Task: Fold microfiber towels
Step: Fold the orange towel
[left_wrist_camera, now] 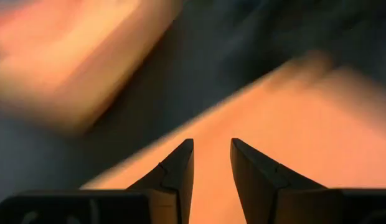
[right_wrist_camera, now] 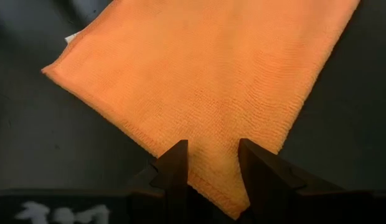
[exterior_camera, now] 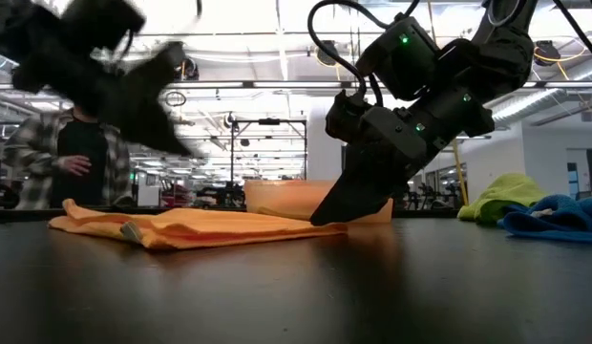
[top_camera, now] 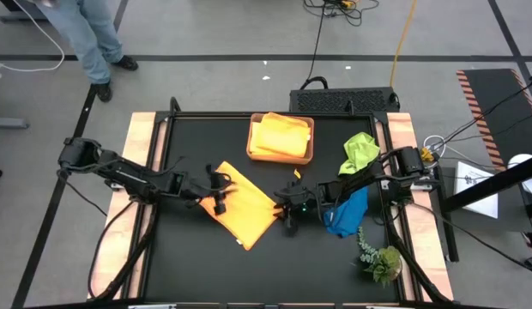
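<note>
A folded orange towel (top_camera: pixel 242 204) lies flat on the black table; it also shows in the low view (exterior_camera: pixel 196 225). My right gripper (top_camera: pixel 289 209) is open and low at the towel's right corner, its fingers on either side of that corner (right_wrist_camera: pixel 211 177). My left gripper (top_camera: pixel 219 194) is open and empty above the towel's left part; in the low view (exterior_camera: pixel 177 143) it is raised clear of the towel. A yellow-orange towel (top_camera: pixel 281 136) lies in the tan tray (top_camera: pixel 311 144). A lime green towel (top_camera: pixel 359 152) and a blue towel (top_camera: pixel 347 215) lie bunched at the right. My right gripper comes down slanting from the table's right, its fingertips (exterior_camera: pixel 327 216) at table height against the towel's right end. The towel's corner (right_wrist_camera: pixel 208 168) lies flat between the two fingers. I cannot tell whether the fingers touch it.
A leafy plant sprig (top_camera: pixel 379 257) lies at the near right corner. A person (exterior_camera: pixel 72 158) stands beyond the table's far left side. Bare black tabletop (top_camera: pixel 197 266) shows along the near edge.
</note>
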Controlling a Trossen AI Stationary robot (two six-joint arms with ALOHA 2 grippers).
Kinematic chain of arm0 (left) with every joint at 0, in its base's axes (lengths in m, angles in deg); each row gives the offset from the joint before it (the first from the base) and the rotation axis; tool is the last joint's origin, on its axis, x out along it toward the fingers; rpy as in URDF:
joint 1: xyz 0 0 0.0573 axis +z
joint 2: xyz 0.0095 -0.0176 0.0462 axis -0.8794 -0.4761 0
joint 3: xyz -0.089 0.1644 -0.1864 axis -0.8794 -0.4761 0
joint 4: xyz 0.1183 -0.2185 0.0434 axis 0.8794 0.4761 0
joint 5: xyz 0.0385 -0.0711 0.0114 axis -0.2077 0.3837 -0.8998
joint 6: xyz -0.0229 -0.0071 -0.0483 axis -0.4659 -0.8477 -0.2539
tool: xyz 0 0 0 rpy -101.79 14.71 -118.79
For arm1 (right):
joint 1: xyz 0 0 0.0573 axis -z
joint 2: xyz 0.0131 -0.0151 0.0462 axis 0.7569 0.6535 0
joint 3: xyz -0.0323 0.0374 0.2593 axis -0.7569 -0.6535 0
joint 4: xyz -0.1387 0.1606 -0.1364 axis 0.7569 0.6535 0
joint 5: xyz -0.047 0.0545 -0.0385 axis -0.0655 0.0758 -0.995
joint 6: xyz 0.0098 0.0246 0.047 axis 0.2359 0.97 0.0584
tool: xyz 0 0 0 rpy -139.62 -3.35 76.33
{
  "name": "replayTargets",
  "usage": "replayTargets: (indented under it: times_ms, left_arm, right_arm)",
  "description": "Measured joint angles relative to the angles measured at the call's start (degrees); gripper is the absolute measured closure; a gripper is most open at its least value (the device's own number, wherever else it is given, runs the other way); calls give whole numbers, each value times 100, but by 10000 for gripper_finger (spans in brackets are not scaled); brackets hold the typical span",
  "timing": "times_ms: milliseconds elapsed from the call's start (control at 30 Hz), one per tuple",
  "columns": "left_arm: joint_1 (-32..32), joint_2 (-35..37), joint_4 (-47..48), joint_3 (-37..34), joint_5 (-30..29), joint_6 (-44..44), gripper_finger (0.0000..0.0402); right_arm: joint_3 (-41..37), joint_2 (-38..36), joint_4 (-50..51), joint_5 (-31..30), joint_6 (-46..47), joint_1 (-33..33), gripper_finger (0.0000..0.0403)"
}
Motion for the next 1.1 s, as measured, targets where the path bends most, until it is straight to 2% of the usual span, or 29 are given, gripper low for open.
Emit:
replayTargets:
  times_ms: [33, 100, 367, 533, 600, 733, 867, 1100]
  left_arm:
    - [-88, -2, -377, 80, 385, 39, 293]
    - [-337, -92, -650, 207, 717, 149, 293]
    - [-1470, -1149, -578, 507, 636, 5, 293]
    - [-1970, -1784, -580, 1051, 623, 181, 293]
    - [-2112, -2037, -392, 1345, 622, 453, 293]
    - [-2253, -2490, 579, 2014, 619, 903, 293]
    - [-2262, -2817, 1301, 2561, 623, 939, 293]
    - [-2262, -2953, 1695, 2917, 779, 1009, 283]
  right_arm:
    - [0, 0, -8, -3, 15, -12, 267]
    - [-2, 0, -49, -34, 25, -16, 267]
    - [-7, 2, -111, -140, 135, -20, 267]
    - [-7, 2, -110, -144, 173, -16, 267]
    - [-7, 2, -116, -146, 174, -16, 267]
    - [-7, 4, -115, -153, 218, -16, 267]
    - [-7, 4, -119, -156, 247, -14, 267]
    - [-7, 4, -120, -156, 323, -14, 267]
